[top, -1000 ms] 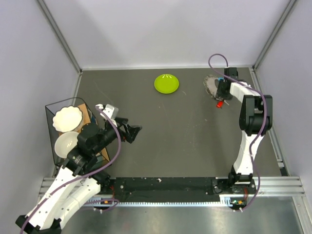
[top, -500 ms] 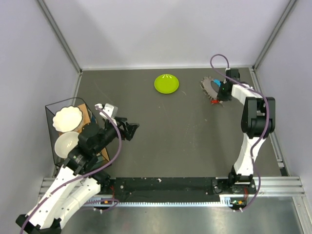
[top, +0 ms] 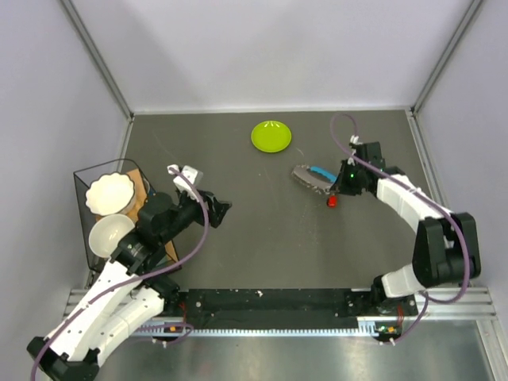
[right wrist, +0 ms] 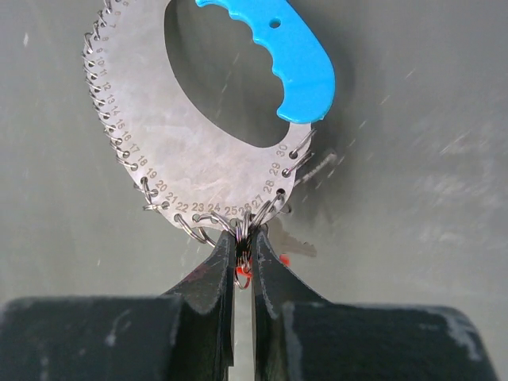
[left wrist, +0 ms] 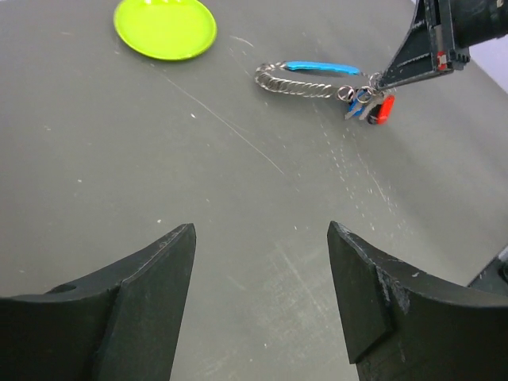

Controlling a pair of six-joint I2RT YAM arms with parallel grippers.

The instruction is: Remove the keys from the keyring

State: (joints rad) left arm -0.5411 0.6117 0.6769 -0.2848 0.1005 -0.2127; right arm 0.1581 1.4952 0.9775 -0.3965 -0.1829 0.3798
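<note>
Top view: right gripper pinched tight on the near edge of the keyring, right of table centre, below-right of the green plate and apart from it; keys, one red head showing, sit just by its tip. On the left, left gripper with jaws spread, holding nothing, well apart from the keyring; basket with two white bowls beside that arm. Left wrist: own jaws wide over bare table; keyring seen almost edge-on, blue grip on its far side, red and blue keys bunched at the right gripper's tip. Right wrist: jaws pressed together on the small wire rings at the keyring's numbered rim — a red key head between them, another key peeking out to the right.
</note>
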